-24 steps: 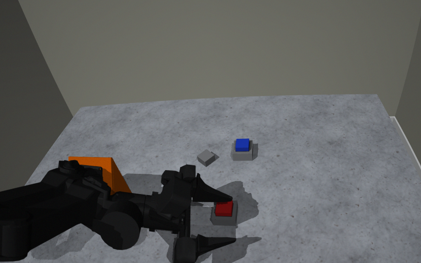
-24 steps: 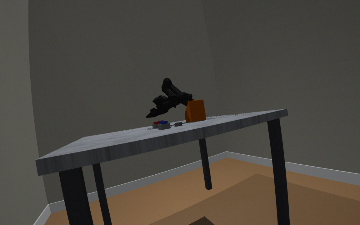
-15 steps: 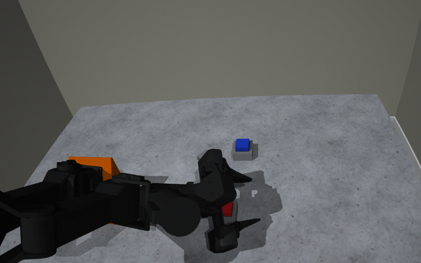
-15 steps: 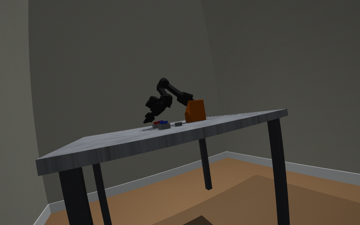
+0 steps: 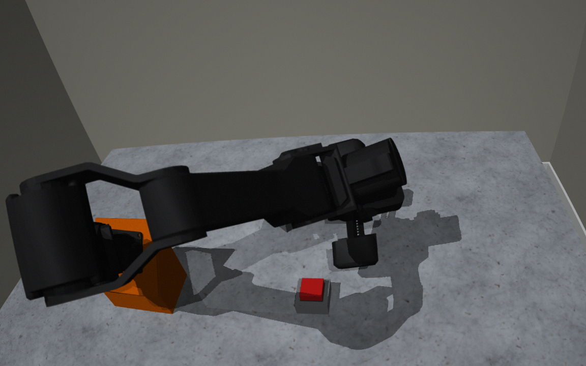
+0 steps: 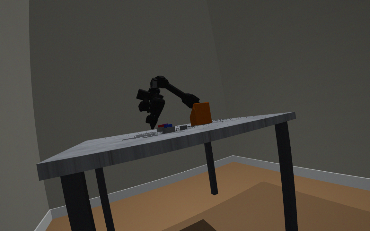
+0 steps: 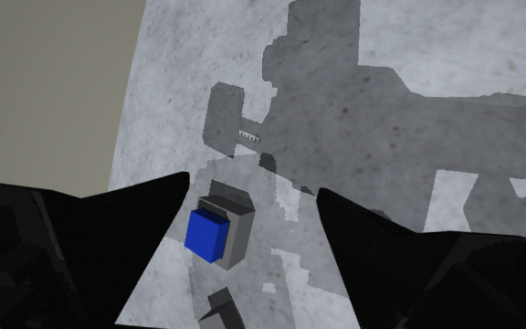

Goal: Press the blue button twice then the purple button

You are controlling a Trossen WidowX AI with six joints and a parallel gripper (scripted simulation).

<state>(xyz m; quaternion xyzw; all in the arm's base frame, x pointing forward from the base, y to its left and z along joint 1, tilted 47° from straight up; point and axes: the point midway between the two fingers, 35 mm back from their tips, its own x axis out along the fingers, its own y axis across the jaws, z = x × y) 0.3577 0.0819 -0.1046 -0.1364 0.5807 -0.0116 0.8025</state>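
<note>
Hand poised over the blue button, nothing in its grip

The hand (image 7: 251,192) hangs spread wide above the bench (image 7: 427,46); the blue button (image 7: 206,235) sits below, just inside one fingertip (image 7: 172,185), apart from it. The red button (image 5: 312,290) lies off to one side.

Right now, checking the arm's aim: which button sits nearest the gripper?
The blue button. In the wrist view it lies between the open gripper fingertips, closest to one finger. The red button sits apart, in the open.
</note>
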